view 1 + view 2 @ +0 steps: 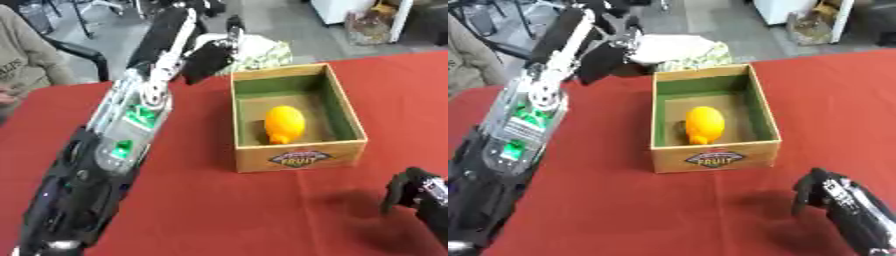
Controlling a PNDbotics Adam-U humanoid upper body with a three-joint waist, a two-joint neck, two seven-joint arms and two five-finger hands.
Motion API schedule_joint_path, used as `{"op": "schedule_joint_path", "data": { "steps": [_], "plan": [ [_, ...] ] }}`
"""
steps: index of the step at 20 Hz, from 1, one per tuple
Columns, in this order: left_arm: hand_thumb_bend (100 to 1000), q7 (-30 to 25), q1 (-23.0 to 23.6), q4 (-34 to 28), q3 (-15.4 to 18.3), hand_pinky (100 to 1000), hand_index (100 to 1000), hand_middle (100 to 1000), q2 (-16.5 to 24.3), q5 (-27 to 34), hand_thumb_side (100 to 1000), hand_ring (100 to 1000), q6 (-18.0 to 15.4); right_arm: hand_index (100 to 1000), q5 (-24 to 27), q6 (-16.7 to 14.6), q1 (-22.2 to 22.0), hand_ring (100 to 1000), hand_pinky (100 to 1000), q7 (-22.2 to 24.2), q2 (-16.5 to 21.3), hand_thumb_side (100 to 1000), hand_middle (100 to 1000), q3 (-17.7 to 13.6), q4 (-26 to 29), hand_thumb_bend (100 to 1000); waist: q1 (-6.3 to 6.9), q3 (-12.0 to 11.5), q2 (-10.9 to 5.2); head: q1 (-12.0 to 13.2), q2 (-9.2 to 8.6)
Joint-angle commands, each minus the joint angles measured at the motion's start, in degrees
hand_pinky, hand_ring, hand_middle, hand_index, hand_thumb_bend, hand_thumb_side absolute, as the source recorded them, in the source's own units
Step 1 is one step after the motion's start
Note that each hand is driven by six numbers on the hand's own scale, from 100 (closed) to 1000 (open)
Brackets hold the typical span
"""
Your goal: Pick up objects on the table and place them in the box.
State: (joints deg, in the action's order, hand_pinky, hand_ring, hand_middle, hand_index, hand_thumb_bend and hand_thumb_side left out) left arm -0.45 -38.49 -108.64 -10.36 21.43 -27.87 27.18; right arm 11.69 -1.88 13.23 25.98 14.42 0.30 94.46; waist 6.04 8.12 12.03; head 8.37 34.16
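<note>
I have the left arm stretched far out over the counter (201, 200), its robot hand (208, 59) hanging past the box's (297, 157) far left corner, near a pale bundle of cloth (262, 52) at the counter's back edge. The hand is dark and foreshortened from my head camera; I cannot tell whether its fingers are curled or whether it holds anything. The right robot hand (820, 192) sits low at the near right, fingers bent downward and holding nothing, just clear of the box's front.

The box stands upright on the red cloth, label toward me. One orange fruit (284, 124) already lies on its floor, roughly in the middle and a little toward the front wall. I see no other loose object on the red surface in these views, so the fruit may be the last item, or the next one may be hidden behind my left arm.

My judgement: the step now is clearing the left arm away from the box. To do it well I would lift the hand first and only then draw it back, keeping the forearm above the box's rim so it does not shove the box. I would also keep the right hand still until the left is home.
</note>
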Motion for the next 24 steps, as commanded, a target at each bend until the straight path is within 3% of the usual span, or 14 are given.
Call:
{"op": "schedule_joint_path", "data": {
  "steps": [1,5,9,17,24],
  "plan": [
    [100,7.1,2.9,-5.0,1.8,647,778,664,3.2,9.5,731,639,-1.6,555,0.1,-0.2,0.3,419,429,-0.5,1.0,745,382,-0.6,1.5,100,-0.48,-0.3,-0.9,-0.2,-0.43],
    [100,14.2,8.8,-5.9,2.8,625,755,630,3.3,16.6,763,613,-4.9,555,0.2,-0.2,0.3,419,429,-0.8,1.0,739,382,-0.9,1.6,100,-0.67,-0.8,-1.12,-0.2,0.44],
    [100,18.0,12.9,-5.9,3.2,619,747,621,1.8,20.0,796,605,-6.9,555,0.3,-0.3,0.1,420,429,-0.9,0.9,736,381,-0.9,1.6,100,-0.92,-1.3,-1.6,0.0,1.79],
    [100,21.1,18.1,-6.0,3.4,610,730,608,-1.8,23.2,867,594,-8.6,555,0.4,-0.4,0.1,420,429,-1.0,0.9,737,381,-1.0,1.5,100,-1.13,-1.6,-1.57,1.1,5.17],
    [100,20.9,19.4,-6.0,3.1,611,729,611,-2.6,23.7,882,596,-8.4,554,0.2,-0.3,0.0,421,428,-1.0,0.9,737,381,-1.0,1.5,100,-1.0,-1.6,-1.41,1.5,6.09]
  ]
}}
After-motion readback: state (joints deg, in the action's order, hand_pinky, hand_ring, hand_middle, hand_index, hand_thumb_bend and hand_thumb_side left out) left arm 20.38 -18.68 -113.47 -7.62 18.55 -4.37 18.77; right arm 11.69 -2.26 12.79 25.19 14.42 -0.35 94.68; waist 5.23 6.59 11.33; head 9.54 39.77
